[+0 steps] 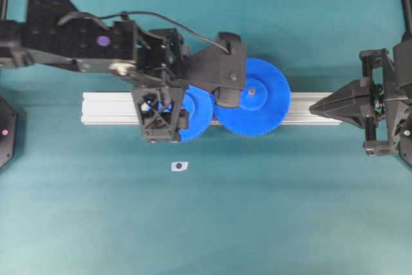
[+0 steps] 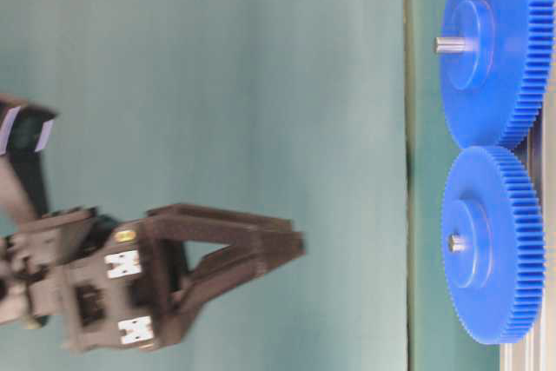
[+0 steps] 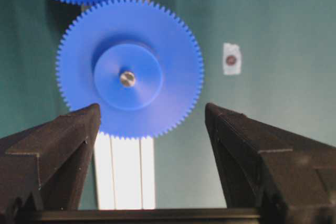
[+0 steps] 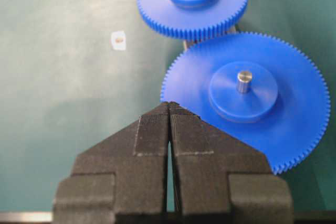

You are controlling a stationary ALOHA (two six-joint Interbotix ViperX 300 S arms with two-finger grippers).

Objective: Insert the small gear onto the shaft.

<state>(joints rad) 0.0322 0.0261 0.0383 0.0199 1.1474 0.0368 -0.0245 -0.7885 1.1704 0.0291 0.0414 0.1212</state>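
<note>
The small gear [image 3: 129, 69] is a blue toothed disc lying flat on the rail, and the shaft [image 3: 127, 78] shows as a grey pin tip in its hub. Its teeth mesh with the larger blue gear [image 1: 254, 98]. My left gripper [image 3: 152, 107] hangs above the small gear [image 2: 495, 245], open and holding nothing, with a clear gap down to it in the table-level view. Overhead, the left gripper [image 1: 162, 87] covers part of the small gear [image 1: 196, 113]. My right gripper [image 4: 169, 103] is shut and empty, and it points at the larger gear [image 4: 247, 98] from the rail's right end.
The aluminium rail [image 1: 109, 109] runs left to right under both gears. A small white square chip [image 1: 179, 166] with a dark hole lies on the teal mat in front of the rail. The right gripper [image 1: 322, 106] rests over the rail's right end.
</note>
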